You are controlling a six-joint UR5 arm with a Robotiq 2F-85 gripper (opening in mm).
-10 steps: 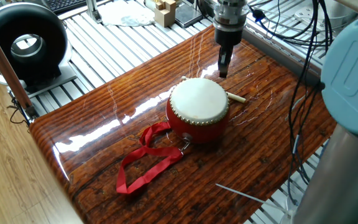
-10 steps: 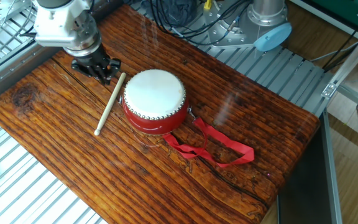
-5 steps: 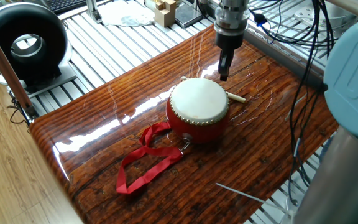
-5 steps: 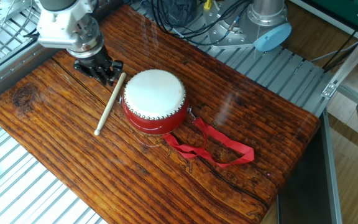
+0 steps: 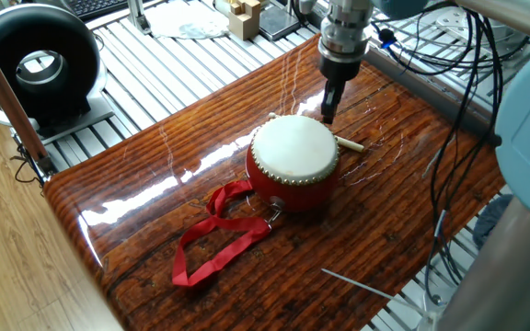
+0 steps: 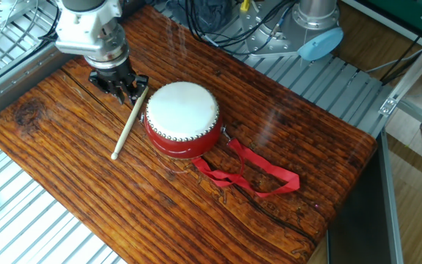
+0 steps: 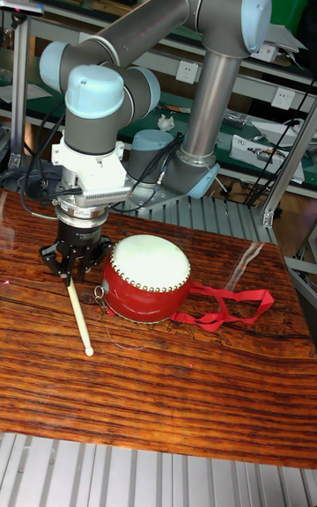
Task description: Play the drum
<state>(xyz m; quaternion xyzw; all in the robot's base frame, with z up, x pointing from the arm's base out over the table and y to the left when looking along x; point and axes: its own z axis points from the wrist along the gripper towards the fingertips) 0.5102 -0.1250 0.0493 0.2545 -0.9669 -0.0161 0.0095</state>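
Leftmost, the gripper is positioned low over the upper end of a wooden drumstick lying on the table; whether its jaws are closed cannot be told. Just right, the drum is seated mid-table, its red ribbon trailed rightward.

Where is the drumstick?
The stick lies on the table just left of the drum in the other fixed view, its top end under the gripper.
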